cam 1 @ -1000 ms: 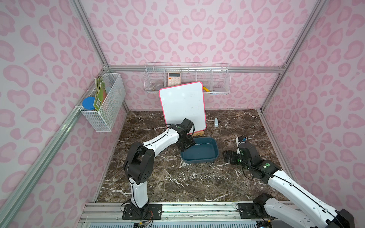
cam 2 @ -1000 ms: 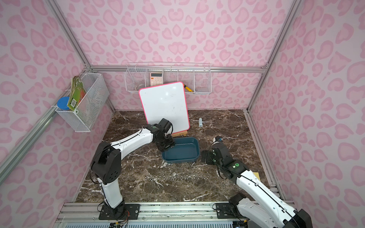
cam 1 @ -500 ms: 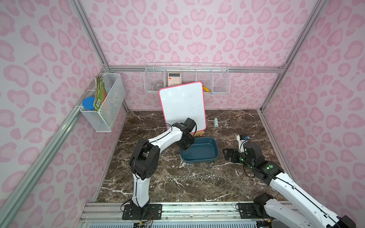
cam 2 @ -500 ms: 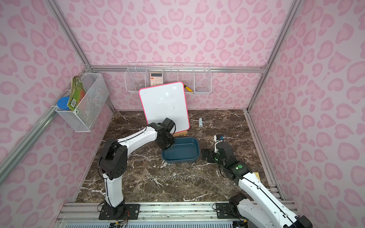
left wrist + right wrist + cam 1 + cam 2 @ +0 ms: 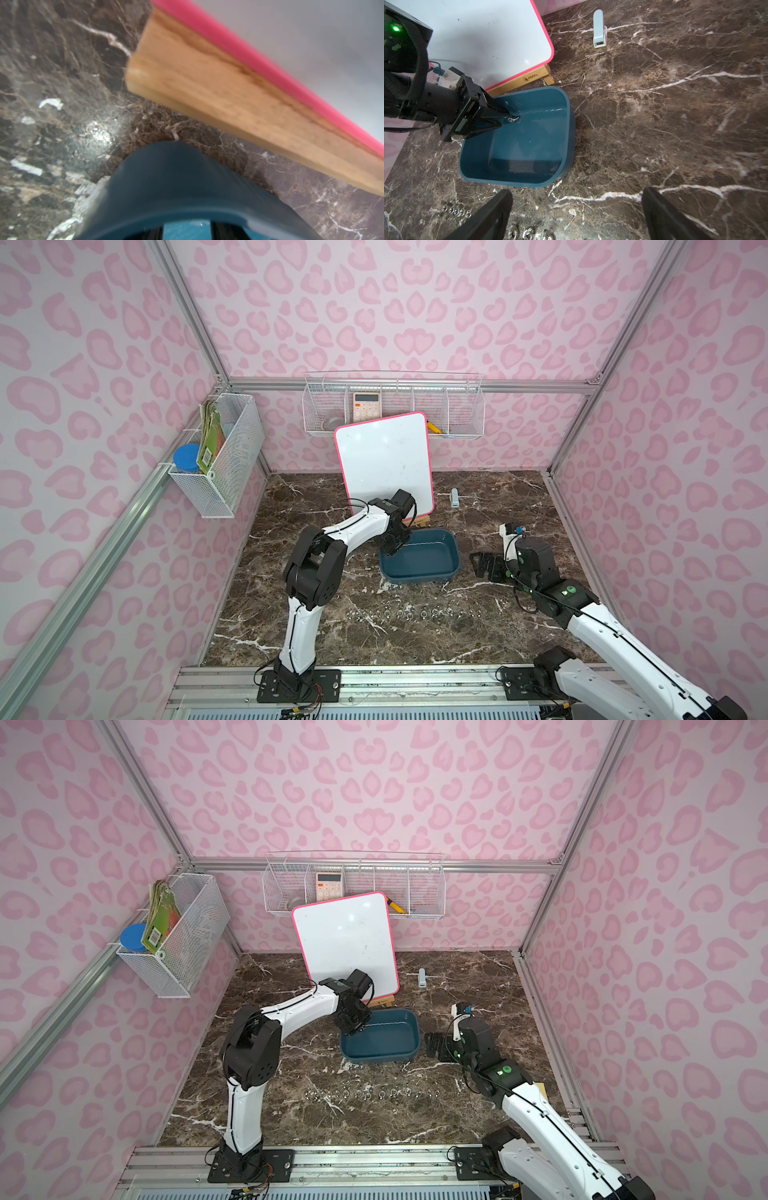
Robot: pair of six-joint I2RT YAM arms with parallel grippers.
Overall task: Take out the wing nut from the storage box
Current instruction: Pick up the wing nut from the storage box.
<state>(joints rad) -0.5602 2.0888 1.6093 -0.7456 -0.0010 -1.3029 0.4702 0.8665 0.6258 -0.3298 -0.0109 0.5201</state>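
Reaches into box (image 5: 569,133) with left pincer (image 5: 505,119), jaws a small gap apart, tips right at wing nut (image 5: 514,119) on the box floor, near the wall facing whiteboard (image 5: 477,41). Cannot tell whether pinched or merely touched. Holds right pincer (image 5: 576,216) wide open and empty above tabletop (image 5: 675,124), just beside box. Risks a tip-only grip: likely slips off the curved wings on lifting and drops back in. Risks nudging nut into the wall, beyond reach of the jaws. Risks dragging box along or clipping whiteboard's wooden foot (image 5: 521,83) on the way out, given the tight corner.
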